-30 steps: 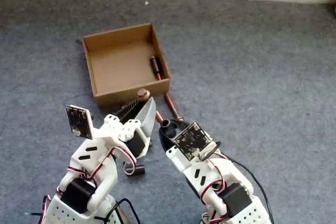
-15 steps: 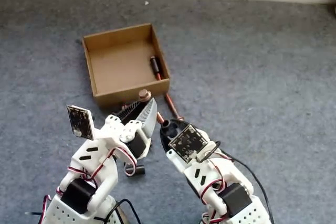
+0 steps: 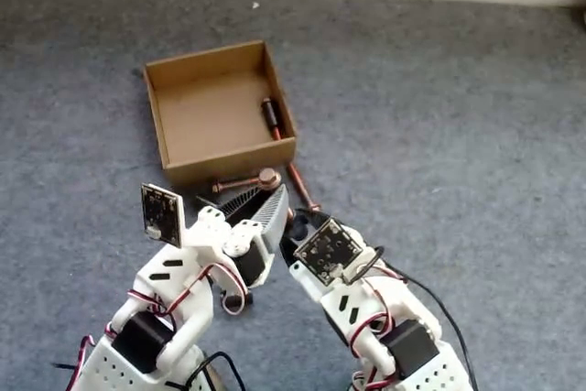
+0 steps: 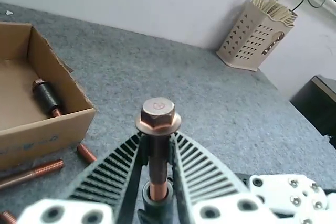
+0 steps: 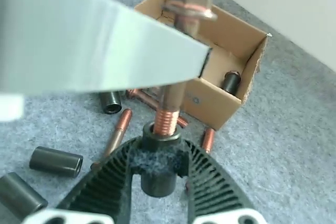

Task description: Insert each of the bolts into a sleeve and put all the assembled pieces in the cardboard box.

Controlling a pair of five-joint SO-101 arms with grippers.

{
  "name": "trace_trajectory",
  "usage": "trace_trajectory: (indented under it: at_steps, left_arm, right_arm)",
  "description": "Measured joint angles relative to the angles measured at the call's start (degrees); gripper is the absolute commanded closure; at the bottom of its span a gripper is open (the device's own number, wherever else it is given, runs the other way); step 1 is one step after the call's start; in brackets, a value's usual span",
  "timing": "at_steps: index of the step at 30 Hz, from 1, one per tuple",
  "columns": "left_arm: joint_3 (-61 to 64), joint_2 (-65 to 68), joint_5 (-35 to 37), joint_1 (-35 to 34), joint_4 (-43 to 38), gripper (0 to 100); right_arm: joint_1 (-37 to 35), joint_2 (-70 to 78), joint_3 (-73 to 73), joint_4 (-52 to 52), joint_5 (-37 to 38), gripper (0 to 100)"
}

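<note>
Two grippers meet over the grey carpet [image 3: 439,116], just outside the wall of the cardboard box [image 3: 229,160] that faces the arms.

Left gripper [image 4: 157,139]: its ribbed fingers are clamped on the shank of a copper-coloured bolt [image 4: 158,115], gripping just under the flanged hex head. The bolt is held head uppermost.

Right gripper [image 5: 159,148]: its fingers are closed around a dark cylindrical sleeve [image 5: 159,179], held directly beneath the bolt with its open end upward. The bolt's threaded tip sits at the sleeve's mouth and appears just to enter it. Most of the shank stands clear above the sleeve.

Inside the box, one assembled piece [image 3: 271,116], a bolt in a dark sleeve, lies against the side wall on the right arm's side.

Outside the box:
- A loose bolt [image 3: 240,184] lies along the near wall, just beside it.
- Another bolt [image 3: 300,185] lies off the near corner on the right arm's side, angled away from the box.
- A third bolt [image 5: 118,135] lies a little farther from that wall.
- Three spare sleeves rest on their sides on the arms' side of the box: a nearest sleeve [image 5: 111,102] close to the wall, a middle sleeve [image 5: 56,161] and a farthest sleeve [image 5: 18,195], both well apart from it.

A perforated holder [image 4: 254,35] filled with sticks stands against the room wall, far from the box.
</note>
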Motion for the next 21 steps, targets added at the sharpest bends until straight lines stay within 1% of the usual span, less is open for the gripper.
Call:
trace_trajectory:
  at_steps: [11,14,16,18,20,21]
  left_arm:
    - [2.4,-0.3,-0.4,0.4,0.0,99]
    - [2.6,-0.1,-0.7,0.9,0.0,99]
    - [2.6,0.0,-0.8,1.0,0.4,94]
    - [2.6,0.0,-0.8,1.1,1.7,86]
    - [2.6,-0.1,-0.8,2.6,4.1,79]
    - [2.6,-0.1,-0.8,3.9,5.5,77]
  right_arm:
    - [0.0,0.1,0.1,0.1,-0.1,99.3]
    - [1.6,0.0,0.0,0.1,-0.1,99.3]
    - [2.1,0.0,0.0,0.1,-0.1,99.3]
    - [2.2,0.0,0.0,0.1,-0.1,99.3]
    - [2.2,0.0,0.1,0.1,0.0,99.3]
    - [2.2,0.0,0.0,0.1,0.1,99.3]
